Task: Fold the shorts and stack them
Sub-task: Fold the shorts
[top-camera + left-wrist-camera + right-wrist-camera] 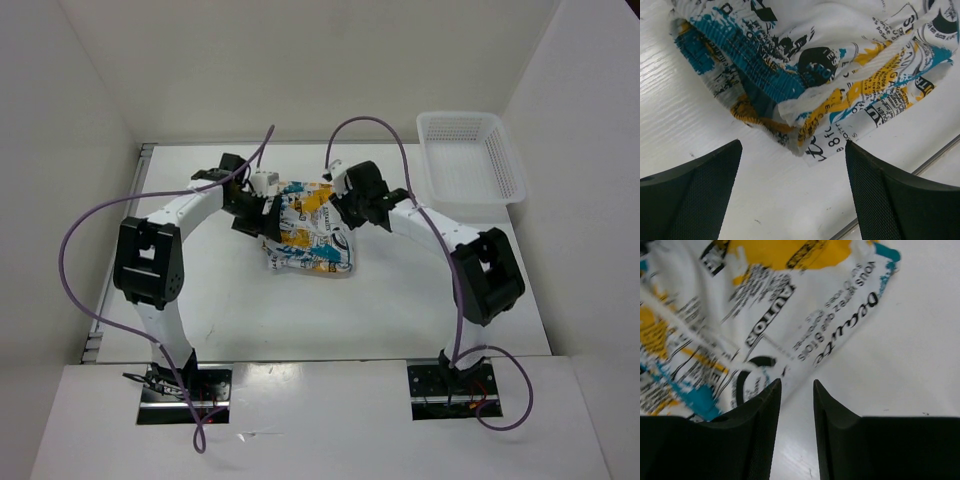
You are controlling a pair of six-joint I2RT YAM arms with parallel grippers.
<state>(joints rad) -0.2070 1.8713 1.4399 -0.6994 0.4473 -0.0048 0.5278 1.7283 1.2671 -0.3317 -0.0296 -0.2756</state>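
The shorts (308, 232), white with teal, yellow and black print, lie crumpled in a heap on the white table between both arms. My left gripper (262, 207) is at their left side. In the left wrist view it (792, 146) is wide open and empty, just above the table, with a corner of the shorts (830, 65) right in front of its fingertips. My right gripper (347, 205) is at their upper right. In the right wrist view it (796, 382) is open by a narrow gap with bare table in it. The edge of the shorts (765, 300) lies below its left finger (760, 415).
A white plastic mesh basket (440, 185) stands at the back right of the table. White walls close in the back and both sides. A thin seam or rail (935, 157) runs across the table near the left gripper.
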